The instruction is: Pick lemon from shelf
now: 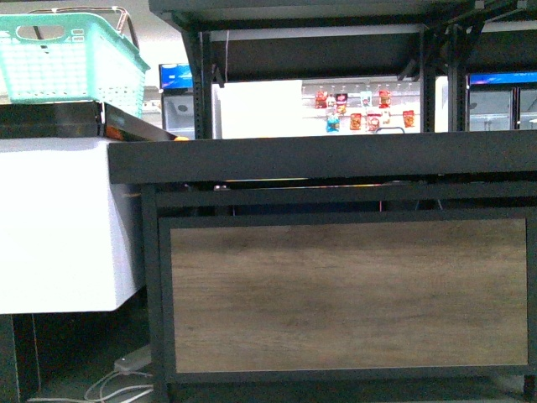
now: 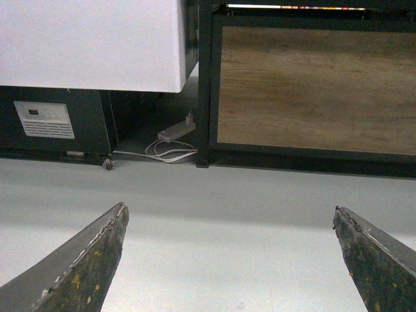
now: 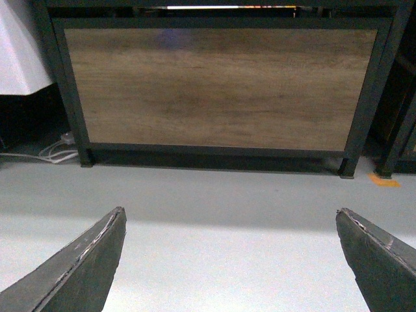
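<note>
Lemon: not visible in any view. The front camera sits below the top of the shelf [image 1: 336, 159], so the surface of its black tier, where the fruit presumably lies, is hidden behind the tier's front edge. A small orange sliver at the left end of that edge is too small to identify.

Handling, as judged: a lemon is light, firm and not fragile, but its smooth skin and oval shape let it roll or squirt out of a pinch. The safest hold is probably across the short axis at the widest part, with moderate force.

Below the tier, the brown wood-grain panel [image 1: 348, 294] fills the frame of the stand. To the left stands a white cabinet [image 1: 59, 218], with a teal basket [image 1: 71, 59] above it.

The left gripper [image 2: 229, 214] and right gripper [image 3: 229, 213] each show both fingers spread wide apart and holding nothing. Both hang low over the grey floor [image 2: 227, 188], facing the panel, well below the tier.
</note>
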Robot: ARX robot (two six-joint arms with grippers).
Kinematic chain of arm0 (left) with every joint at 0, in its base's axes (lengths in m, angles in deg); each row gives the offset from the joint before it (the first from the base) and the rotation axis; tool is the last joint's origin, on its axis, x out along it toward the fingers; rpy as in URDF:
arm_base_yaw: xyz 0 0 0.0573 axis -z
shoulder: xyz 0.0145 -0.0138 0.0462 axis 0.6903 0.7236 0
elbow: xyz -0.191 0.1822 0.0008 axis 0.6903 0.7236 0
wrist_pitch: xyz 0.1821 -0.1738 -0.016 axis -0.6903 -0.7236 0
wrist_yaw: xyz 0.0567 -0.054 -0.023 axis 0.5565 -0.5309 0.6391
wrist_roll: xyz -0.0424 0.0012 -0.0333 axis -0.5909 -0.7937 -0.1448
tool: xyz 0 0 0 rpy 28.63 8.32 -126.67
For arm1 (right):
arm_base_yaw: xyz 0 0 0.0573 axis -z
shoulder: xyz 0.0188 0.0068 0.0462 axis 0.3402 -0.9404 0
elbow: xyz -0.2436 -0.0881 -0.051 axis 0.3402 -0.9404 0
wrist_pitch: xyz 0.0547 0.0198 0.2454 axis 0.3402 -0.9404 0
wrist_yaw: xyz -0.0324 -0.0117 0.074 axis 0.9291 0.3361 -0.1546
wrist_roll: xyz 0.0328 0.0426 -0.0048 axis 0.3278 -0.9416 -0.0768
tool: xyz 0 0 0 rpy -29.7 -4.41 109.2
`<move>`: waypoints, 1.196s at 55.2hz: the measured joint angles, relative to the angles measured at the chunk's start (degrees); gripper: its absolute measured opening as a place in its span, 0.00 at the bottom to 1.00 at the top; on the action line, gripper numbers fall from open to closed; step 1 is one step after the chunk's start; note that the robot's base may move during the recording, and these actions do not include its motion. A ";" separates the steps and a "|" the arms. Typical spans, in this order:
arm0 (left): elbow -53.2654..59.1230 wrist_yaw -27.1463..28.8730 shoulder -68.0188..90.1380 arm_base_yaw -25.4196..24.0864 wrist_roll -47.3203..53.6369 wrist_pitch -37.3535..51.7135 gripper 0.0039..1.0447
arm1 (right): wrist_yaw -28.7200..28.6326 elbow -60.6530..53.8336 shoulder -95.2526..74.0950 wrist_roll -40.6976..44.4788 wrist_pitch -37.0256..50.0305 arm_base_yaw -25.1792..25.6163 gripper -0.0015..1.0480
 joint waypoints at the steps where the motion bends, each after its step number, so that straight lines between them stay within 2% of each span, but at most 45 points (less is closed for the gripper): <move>1: 0.00 0.00 0.00 0.00 0.00 0.00 0.93 | 0.00 0.00 0.00 0.00 0.00 0.00 0.93; 66: 0.00 0.00 0.00 0.00 0.00 0.00 0.93 | -0.02 0.00 0.00 0.00 0.00 0.00 0.93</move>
